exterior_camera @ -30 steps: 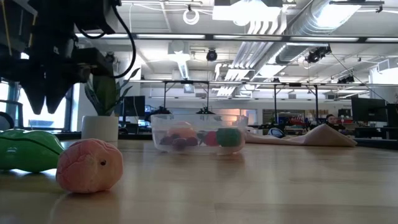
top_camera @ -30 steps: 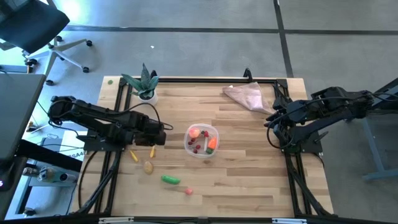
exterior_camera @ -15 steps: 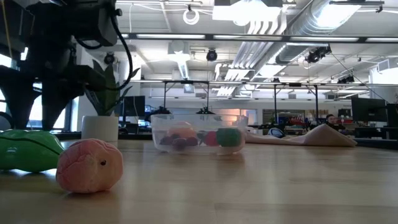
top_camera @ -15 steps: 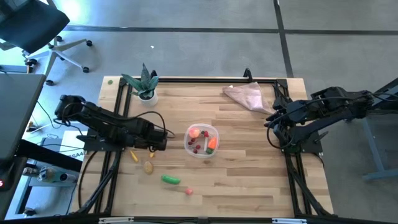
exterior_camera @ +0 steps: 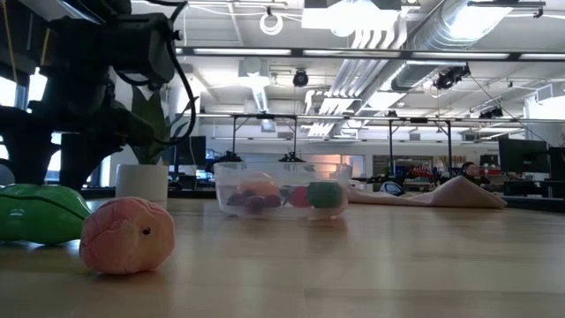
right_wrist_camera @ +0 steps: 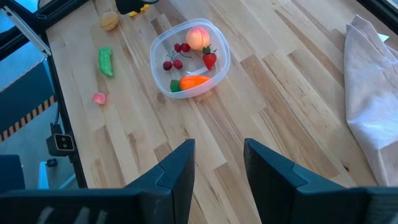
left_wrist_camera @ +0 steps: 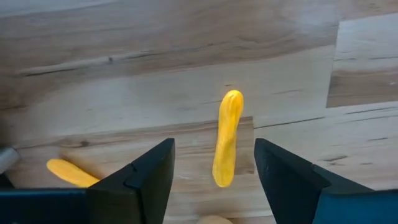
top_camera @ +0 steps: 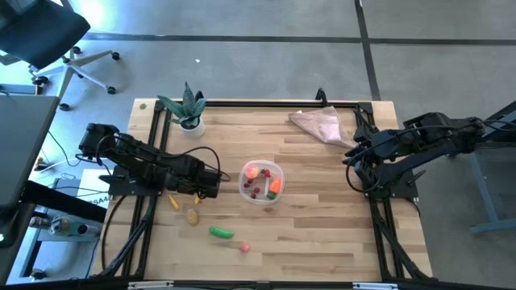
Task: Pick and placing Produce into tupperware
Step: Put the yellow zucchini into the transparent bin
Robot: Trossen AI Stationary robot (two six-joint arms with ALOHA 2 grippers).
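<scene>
Left claw (left_wrist_camera: 214,168) hangs low, fingers spread astride yellow piece (left_wrist_camera: 226,138).

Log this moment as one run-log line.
left gripper: open over yellow piece | right gripper: open, idle | tupperware: partly filled

Two dark, jointed arms; thin black cables are looped beside the left arm (top_camera: 137,165). Each pincer's fingers (left_wrist_camera: 149,180) are black, flat, angular plates.
</scene>
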